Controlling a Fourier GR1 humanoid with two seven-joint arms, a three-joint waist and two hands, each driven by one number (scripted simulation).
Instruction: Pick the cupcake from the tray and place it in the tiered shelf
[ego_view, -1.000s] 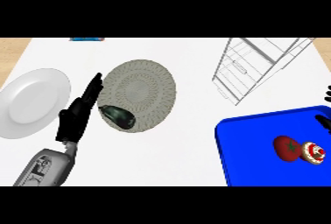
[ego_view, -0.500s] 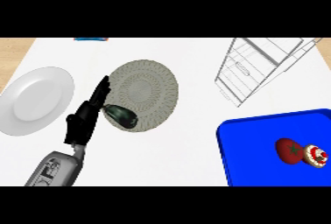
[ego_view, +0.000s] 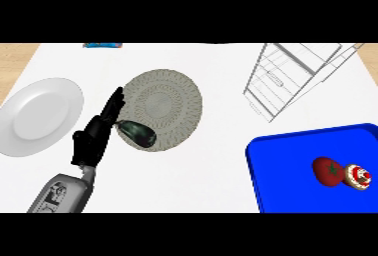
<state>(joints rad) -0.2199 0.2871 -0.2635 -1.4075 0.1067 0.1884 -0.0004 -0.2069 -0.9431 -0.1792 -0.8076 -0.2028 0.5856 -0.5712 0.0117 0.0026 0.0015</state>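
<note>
Bare counter lies open between blue tray (ego_view: 295, 165) at 4 o'clock and tiered shelf (ego_view: 295, 75) at 2 o'clock.

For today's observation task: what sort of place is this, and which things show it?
Probably a kitchen counter: a white plate, a grey patterned plate and a wire tiered shelf stand on it.

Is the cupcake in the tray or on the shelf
In the tray. The cupcake sits on the blue tray; the wire tiered shelf holds nothing.
</note>
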